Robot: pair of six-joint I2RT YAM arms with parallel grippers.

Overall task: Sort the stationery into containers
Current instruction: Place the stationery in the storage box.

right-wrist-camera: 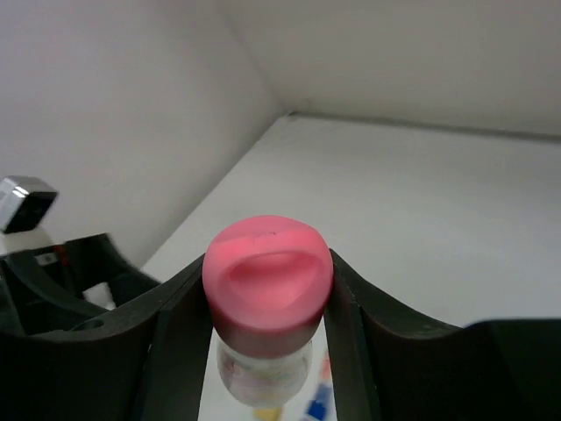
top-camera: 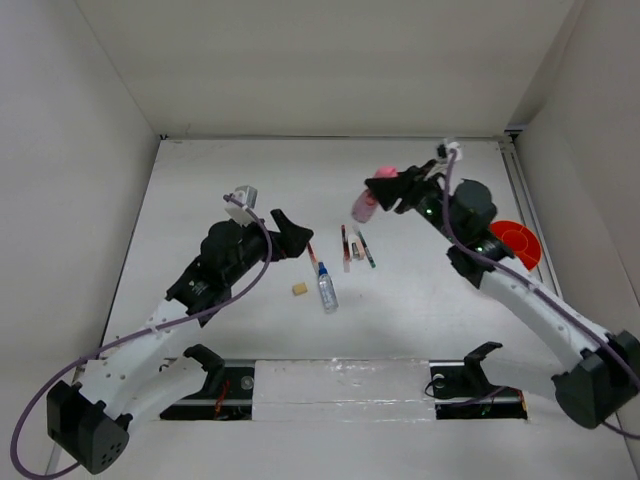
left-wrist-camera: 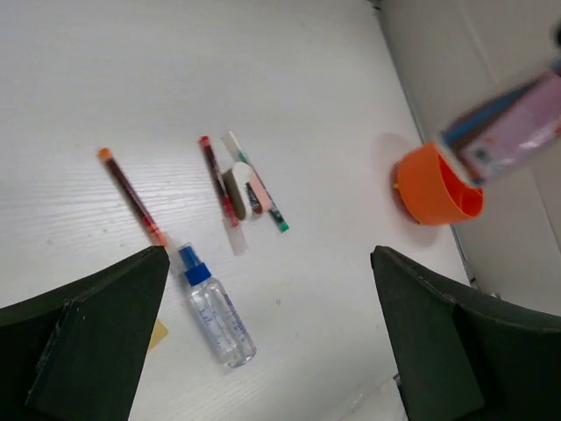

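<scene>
My right gripper is shut on the pink-capped grey cylinder and holds it in the air above the far middle of the table. In the right wrist view the pink cap sits between both fingers. The orange tub stands to the right, partly behind the right arm. My left gripper is open and empty above the clear bottle with blue cap. A red pen, a second red pen, a green pen and a tan eraser lie on the table.
A small white and pink block lies between the second red pen and the green pen. White walls close in the table on three sides. A taped strip runs along the near edge between the arm bases.
</scene>
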